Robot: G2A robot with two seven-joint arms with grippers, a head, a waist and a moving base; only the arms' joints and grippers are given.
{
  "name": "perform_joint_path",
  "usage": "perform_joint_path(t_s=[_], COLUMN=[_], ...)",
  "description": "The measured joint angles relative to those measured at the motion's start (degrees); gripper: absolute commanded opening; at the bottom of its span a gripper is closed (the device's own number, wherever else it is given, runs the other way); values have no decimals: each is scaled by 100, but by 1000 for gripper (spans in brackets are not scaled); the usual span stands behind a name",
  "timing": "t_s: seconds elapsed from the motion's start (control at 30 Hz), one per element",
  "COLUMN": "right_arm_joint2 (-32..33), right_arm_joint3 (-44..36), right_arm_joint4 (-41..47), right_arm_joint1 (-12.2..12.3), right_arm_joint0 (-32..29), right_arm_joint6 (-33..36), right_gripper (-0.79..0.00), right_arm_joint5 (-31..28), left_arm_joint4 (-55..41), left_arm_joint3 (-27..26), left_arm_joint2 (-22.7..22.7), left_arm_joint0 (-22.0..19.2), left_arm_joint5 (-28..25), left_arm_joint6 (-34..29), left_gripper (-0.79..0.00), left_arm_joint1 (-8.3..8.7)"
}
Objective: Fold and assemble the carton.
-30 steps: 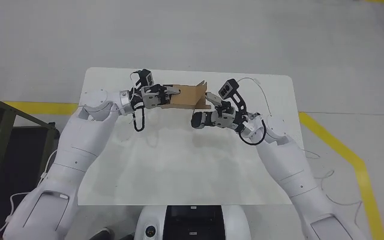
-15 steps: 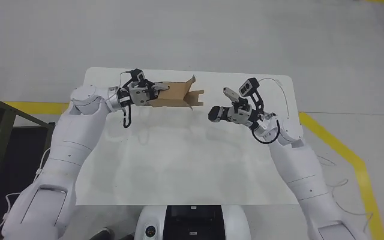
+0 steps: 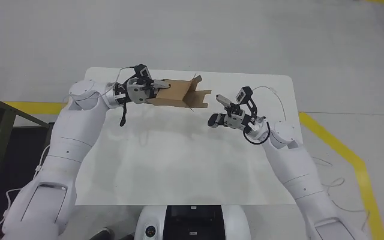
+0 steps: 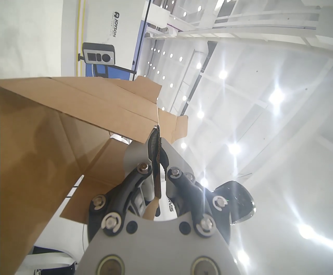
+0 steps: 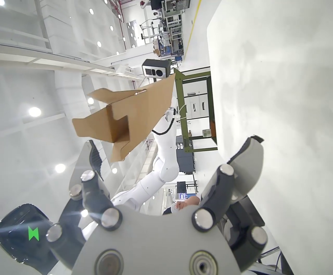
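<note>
**Carton.** The carton (image 3: pixel 179 94) is a partly erected brown cardboard box. It is held off the surface above the far edge of the table (image 3: pixel 180 174), left of that edge's middle. In the top view its long axis runs parallel to the table's far edge. The flapped end points toward the table's right end, where the flaps splay apart.

**Left gripper.** The left gripper (image 3: pixel 157 89) is over the table's far-left part, at the carton's end away from the splayed flaps. In the left wrist view the left gripper (image 4: pixel 156 138) has its fingers clamped together on the thin edge of one wall of the carton (image 4: pixel 52 125).

**Right gripper.** The right gripper (image 3: pixel 214 110) is over the right half of the table, toward the far side. It stands apart from the splayed flaps, spread wide and holding nothing.

**View differences.** The right wrist view faces the carton's (image 5: pixel 140 112) flapped end, with the gripper (image 5: pixel 173 144) fingers well apart and the table (image 5: pixel 273 78) alongside. The top view gives the carton's outline but not the clamp contact.

**Markings.** The left wrist view shows dark lettering on a white wall panel (image 4: pixel 114 23) behind the carton. It also shows small lettering on a white surface seen between the gripper fingers. The right wrist view shows a green mark (image 5: pixel 33 233) on a dark housing.
</note>
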Motion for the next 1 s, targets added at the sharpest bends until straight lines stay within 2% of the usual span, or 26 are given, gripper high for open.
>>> perform_joint_path(t_s=[0.27, 0.67, 1.0], right_arm_joint2=[-203, -33, -121], right_arm_joint3=[47, -519, -556], right_arm_joint4=[-36, -9, -10], right_arm_joint1=[-45, 25, 10], right_arm_joint0=[10, -315, -258], right_arm_joint6=[125, 227, 208], right_gripper=[0, 0, 0], right_arm_joint5=[-91, -49, 25], left_arm_joint4=[-159, -370, -393], left_arm_joint3=[-49, 692, 900], left_arm_joint2=[299, 749, 879], left_arm_joint0=[-124, -537, -668], left_arm_joint5=[96, -87, -80], left_arm_joint6=[-96, -480, -597], left_gripper=[-785, -785, -785], left_arm_joint1=[-99, -299, -376])
